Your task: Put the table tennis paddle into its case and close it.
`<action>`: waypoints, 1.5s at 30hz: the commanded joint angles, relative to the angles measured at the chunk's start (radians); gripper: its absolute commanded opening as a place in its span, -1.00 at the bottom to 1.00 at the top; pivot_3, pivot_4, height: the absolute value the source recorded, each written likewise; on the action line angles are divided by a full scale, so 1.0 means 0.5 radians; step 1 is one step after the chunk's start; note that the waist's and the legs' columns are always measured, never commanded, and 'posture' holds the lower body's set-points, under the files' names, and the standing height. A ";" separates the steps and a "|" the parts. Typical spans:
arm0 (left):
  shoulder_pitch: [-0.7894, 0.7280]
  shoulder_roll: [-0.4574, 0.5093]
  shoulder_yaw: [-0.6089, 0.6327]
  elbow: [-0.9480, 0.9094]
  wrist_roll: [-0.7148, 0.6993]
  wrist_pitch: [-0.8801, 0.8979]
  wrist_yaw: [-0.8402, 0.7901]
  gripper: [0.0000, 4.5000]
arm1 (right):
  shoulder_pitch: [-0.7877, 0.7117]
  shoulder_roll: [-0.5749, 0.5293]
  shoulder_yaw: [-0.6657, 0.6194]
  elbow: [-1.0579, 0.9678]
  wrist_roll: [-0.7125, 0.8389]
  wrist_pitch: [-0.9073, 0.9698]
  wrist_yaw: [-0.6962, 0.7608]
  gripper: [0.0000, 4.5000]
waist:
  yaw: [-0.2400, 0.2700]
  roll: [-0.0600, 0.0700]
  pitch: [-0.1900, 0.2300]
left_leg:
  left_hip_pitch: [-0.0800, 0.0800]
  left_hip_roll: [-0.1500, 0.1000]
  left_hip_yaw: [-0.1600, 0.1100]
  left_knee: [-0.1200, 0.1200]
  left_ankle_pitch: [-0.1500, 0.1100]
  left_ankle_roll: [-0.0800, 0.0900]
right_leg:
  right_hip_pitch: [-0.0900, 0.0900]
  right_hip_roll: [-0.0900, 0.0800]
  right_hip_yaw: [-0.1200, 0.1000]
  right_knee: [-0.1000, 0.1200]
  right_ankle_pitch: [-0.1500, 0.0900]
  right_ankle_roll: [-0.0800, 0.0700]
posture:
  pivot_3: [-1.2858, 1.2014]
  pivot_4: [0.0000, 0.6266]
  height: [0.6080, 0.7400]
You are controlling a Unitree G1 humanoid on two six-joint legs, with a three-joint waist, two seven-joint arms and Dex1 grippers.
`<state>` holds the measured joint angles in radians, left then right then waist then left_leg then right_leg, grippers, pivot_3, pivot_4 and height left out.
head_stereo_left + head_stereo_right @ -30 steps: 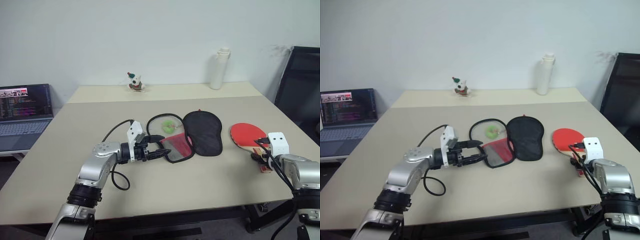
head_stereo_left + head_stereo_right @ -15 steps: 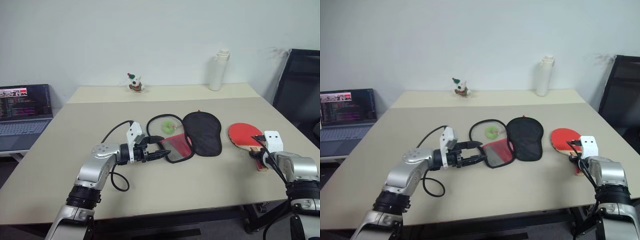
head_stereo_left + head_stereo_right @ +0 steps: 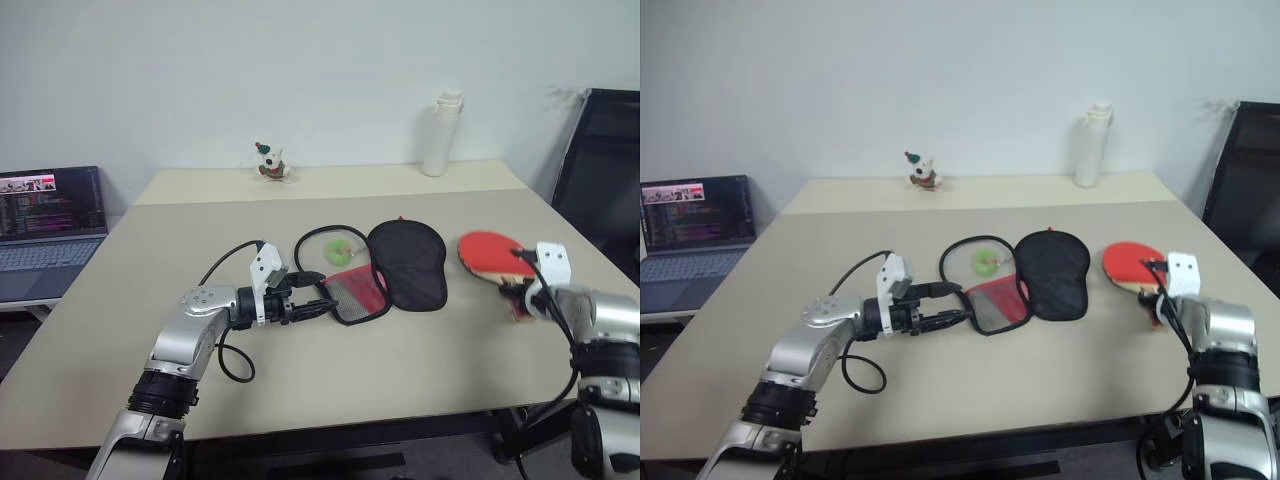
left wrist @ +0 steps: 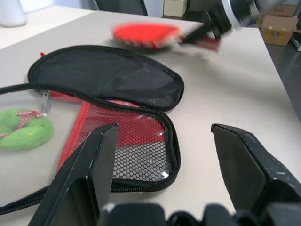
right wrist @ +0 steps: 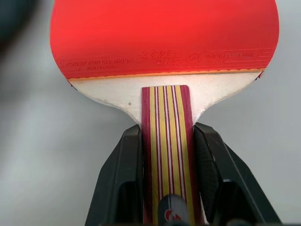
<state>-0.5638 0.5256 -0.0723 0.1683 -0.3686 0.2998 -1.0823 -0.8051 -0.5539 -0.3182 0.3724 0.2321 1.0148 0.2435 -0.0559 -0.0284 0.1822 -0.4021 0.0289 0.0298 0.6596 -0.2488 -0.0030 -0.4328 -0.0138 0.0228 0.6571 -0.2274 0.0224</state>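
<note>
The paddle (image 5: 164,42) is in the right gripper (image 5: 164,155), jaws clenched on either side of its striped handle, red face turned up. It sits over the right side of the desk (image 3: 150,260), just beside the case (image 3: 385,265), and looks to be off the surface, though I can't be sure from here.

The case lies open near the middle of the desk, black flap folded toward the paddle, red-and-mesh half toward the left gripper (image 4: 162,155). That one hovers at the mesh end, jaws released and spread wide, gripping nothing.

I'd say the job now is carrying the paddle across to the case. Best to bring the round head in low and flat, aimed at the wide end of the pouch, while the left gripper pins the rim so the soft fabric doesn't slide. A small green ring (image 4: 23,129) lies inside the open zipper loop and could get in the way.

The desk is pale beige. At its far edge stand a small toy figure (image 3: 268,162) and a white bottle (image 3: 439,135). A laptop (image 3: 48,215) glows off the left side, a black chair (image 3: 600,170) waits on the right, and behind is a plain white wall.
</note>
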 commanded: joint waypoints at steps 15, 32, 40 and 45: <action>0.033 0.009 0.032 -0.120 -0.014 -0.005 0.008 0.53 | -0.063 0.819 0.067 -0.441 0.114 0.100 -0.379 -0.51 | 0.056 0.003 0.002 | -0.029 -0.006 -0.005 0.006 0.000 0.000 | -0.023 -0.010 -0.011 0.000 0.007 -0.009 | 0.03 -0.52 1.00; 0.052 0.001 0.028 -0.163 -0.014 0.014 0.036 0.53 | -0.080 0.734 0.234 -0.091 -0.022 -0.255 -0.392 -0.51 | 0.044 0.003 0.002 | -0.028 -0.002 -0.003 0.006 0.000 0.000 | -0.023 -0.005 -0.011 0.003 0.008 -0.009 | 0.03 -0.52 1.00; 0.059 0.000 0.023 -0.185 -0.020 0.030 0.041 0.53 | -0.098 0.755 0.257 0.040 -0.076 -0.379 -0.442 -0.51 | 0.045 0.003 0.002 | -0.028 -0.003 -0.002 0.006 0.000 0.000 | -0.023 -0.006 -0.011 0.003 0.008 -0.009 | 0.03 -0.52 1.00; 0.064 0.001 0.025 -0.195 -0.021 0.036 0.043 0.53 | -0.109 0.778 0.273 0.073 -0.082 -0.409 -0.444 -0.51 | 0.045 0.003 0.002 | -0.027 -0.002 -0.002 0.006 0.000 0.000 | -0.023 -0.006 -0.011 0.004 0.008 -0.009 | 0.03 -0.52 1.00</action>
<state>-0.5302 0.5237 -0.0731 0.1156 -0.3694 0.3218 -1.0596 -0.8323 -0.1713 -0.1774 0.4269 0.1866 0.8404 0.0195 -0.0336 -0.0270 0.1830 -0.4157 0.0278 0.0285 0.6628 -0.2487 -0.0029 -0.4441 -0.0167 0.0174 0.6592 -0.2234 0.0179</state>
